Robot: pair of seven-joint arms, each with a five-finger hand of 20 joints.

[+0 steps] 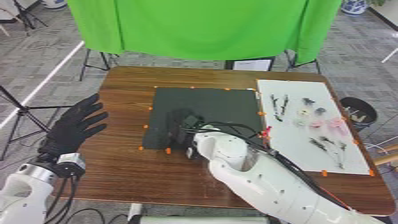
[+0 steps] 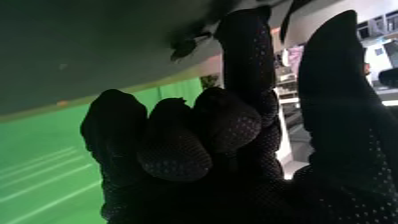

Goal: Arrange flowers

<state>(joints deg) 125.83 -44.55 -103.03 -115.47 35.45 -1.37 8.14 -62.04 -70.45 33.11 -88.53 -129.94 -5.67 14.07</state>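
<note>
while fingers (image 1: 180,134) show, a leaf (image 2: 184,48) is near

The worktop (image 1: 124,175) is brown grained wood with a low sheen, the dark panel (image 1: 213,102) smooth and matt, the white panel (image 1: 306,159) smooth. Black woven-looking fabric covers the left hand (image 1: 67,131) and right hand (image 1: 182,131); the right arm's white shell (image 1: 284,187) resembles glossy plastic, and the green curtain (image 1: 195,30) is softly creased cloth.

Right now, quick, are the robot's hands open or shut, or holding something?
Left hand: open, holding nothing.
Right hand: at the black board; I can't tell if it's open, closed or holding something.
</note>
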